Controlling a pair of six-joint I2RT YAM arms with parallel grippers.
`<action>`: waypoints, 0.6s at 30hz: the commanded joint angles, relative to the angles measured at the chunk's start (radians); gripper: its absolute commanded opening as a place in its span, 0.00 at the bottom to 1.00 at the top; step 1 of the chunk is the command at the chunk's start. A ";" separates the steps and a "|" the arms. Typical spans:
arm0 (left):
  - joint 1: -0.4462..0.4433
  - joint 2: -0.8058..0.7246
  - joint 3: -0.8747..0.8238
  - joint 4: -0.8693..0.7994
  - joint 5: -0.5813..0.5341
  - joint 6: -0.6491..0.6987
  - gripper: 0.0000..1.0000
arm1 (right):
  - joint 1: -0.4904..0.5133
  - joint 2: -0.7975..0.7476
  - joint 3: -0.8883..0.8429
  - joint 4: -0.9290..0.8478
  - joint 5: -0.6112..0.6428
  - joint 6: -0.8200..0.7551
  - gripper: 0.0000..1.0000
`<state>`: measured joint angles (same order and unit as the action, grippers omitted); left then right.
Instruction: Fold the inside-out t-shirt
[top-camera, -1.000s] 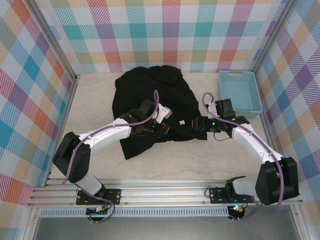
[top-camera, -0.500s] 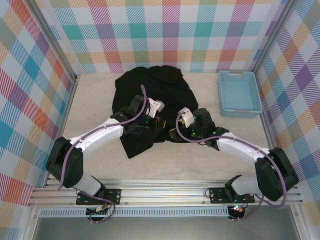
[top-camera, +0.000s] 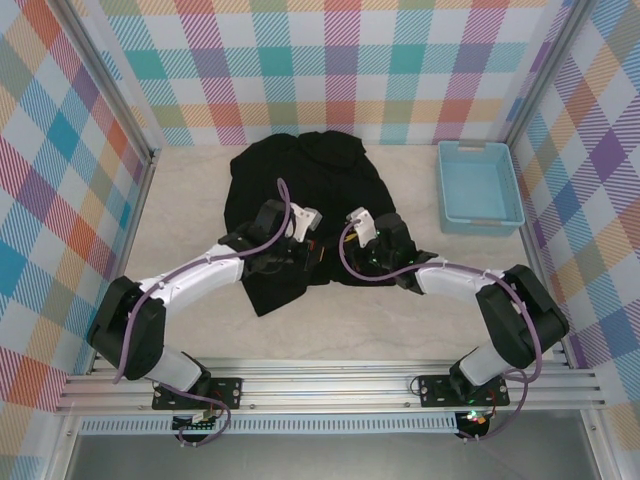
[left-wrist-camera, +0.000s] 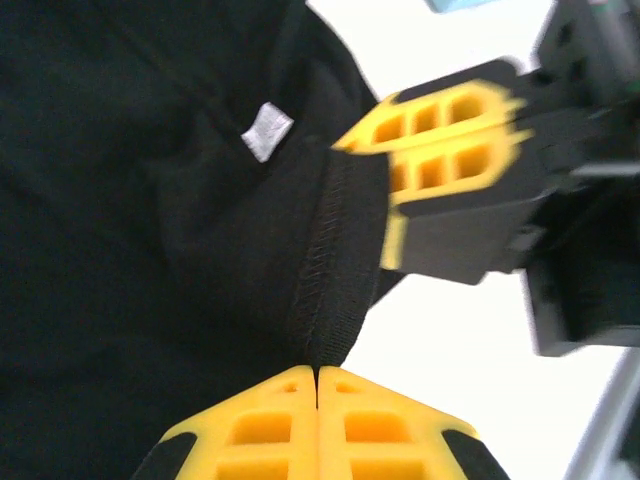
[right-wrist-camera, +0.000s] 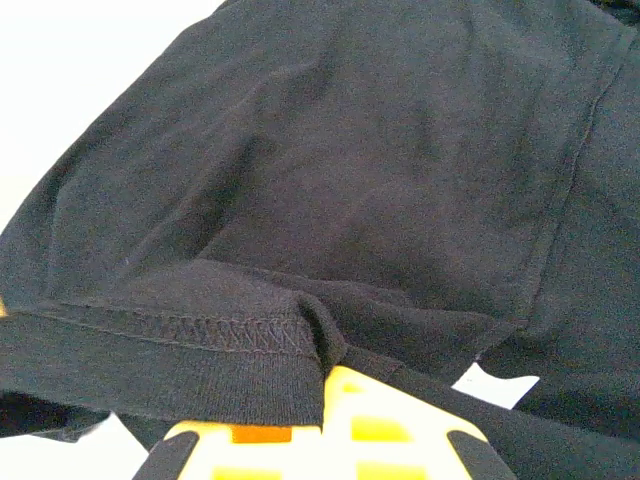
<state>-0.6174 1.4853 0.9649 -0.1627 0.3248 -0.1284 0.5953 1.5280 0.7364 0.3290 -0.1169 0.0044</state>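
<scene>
The inside-out t-shirt (top-camera: 300, 185) is black and lies spread across the middle of the table, with its bottom hem nearest the arms. My left gripper (top-camera: 320, 254) is shut on that hem; in the left wrist view its yellow fingertips (left-wrist-camera: 317, 372) pinch the stitched edge of the t-shirt (left-wrist-camera: 150, 250). Close to its right, my right gripper (top-camera: 347, 258) is shut on the same hem. The left wrist view also takes in the right gripper (left-wrist-camera: 360, 145). In the right wrist view the hem of the t-shirt (right-wrist-camera: 380, 150) folds into the right gripper (right-wrist-camera: 325, 380). A small white label (left-wrist-camera: 267, 130) shows on the cloth.
A light-blue basket (top-camera: 478, 190) stands at the back right near the checked wall. Bare pale table lies left and right of the shirt and in front of the hem. Checked walls close in three sides.
My right arm has swung left from near the basket to the shirt's hem beside the left gripper, and its jaws have closed on the cloth. The left gripper stayed shut, shifting slightly.
</scene>
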 joint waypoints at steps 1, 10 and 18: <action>-0.037 0.007 -0.050 0.094 -0.099 0.073 0.05 | -0.002 -0.032 0.072 -0.103 -0.039 0.099 0.00; -0.083 0.052 -0.111 0.235 -0.147 0.058 0.36 | -0.009 -0.015 0.183 -0.303 -0.108 0.309 0.00; -0.092 0.077 -0.112 0.258 -0.300 0.041 0.46 | -0.010 -0.031 0.189 -0.322 -0.116 0.322 0.00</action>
<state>-0.7036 1.5372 0.8589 0.0593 0.1078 -0.0841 0.5888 1.5280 0.9016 0.0319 -0.2066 0.3008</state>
